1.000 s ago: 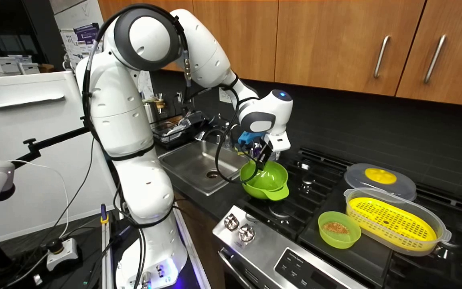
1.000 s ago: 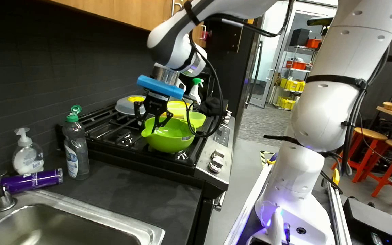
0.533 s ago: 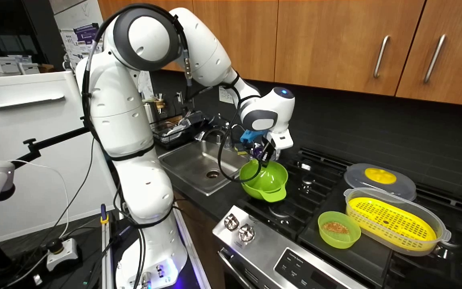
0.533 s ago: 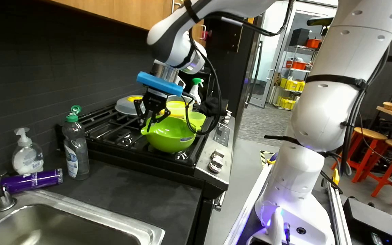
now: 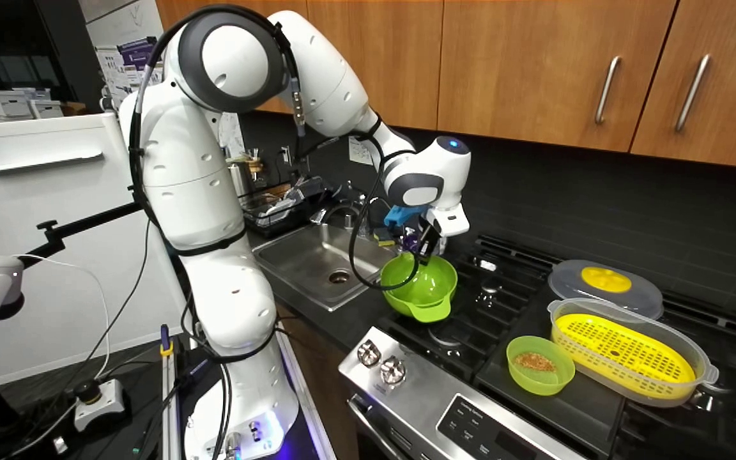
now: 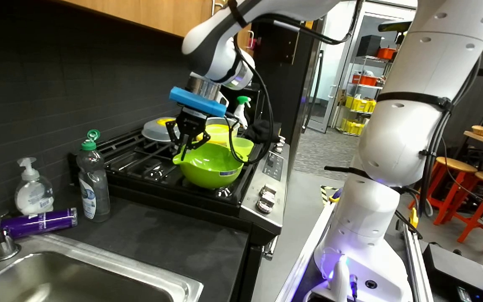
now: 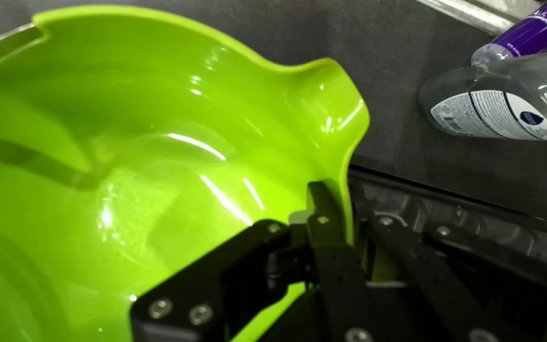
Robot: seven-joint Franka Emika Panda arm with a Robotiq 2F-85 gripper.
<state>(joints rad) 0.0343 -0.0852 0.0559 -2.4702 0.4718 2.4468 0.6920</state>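
– Colour of the bowl (image 7: 169,156)?

– Bright lime green, glossy all over, with white glints scattered across the inside.

– Shape?

– Deep and round, mouth upward. Flares into a pouring spout (image 7: 337,107) on one side; carries a broad, flat handle (image 5: 432,312) on the opposite side.

– Any markings?

– Just a small strip (image 6: 228,173) on the outside, below the rim (image 7: 344,190). Too small to read.

– And located where?

– At the stove (image 5: 425,383), toward the end nearest the sink (image 5: 307,255). Cannot tell whether resting flat there or held slightly clear.

– Now the gripper (image 6: 184,152): how wide?

– Narrow. Nearly together, with only the thin side of the bowl in between.

– Gripping, then, or merely touching?

– Gripping: pinches the rim, just beside the spout. In the wrist view, lays one finger (image 7: 323,202) along the inner face and has the other on the outside, largely hidden.

– Same from outside?

– Yes, in both exterior views: reaches down from above, meeting the bowl at the edge nearest the back wall (image 5: 572,211).
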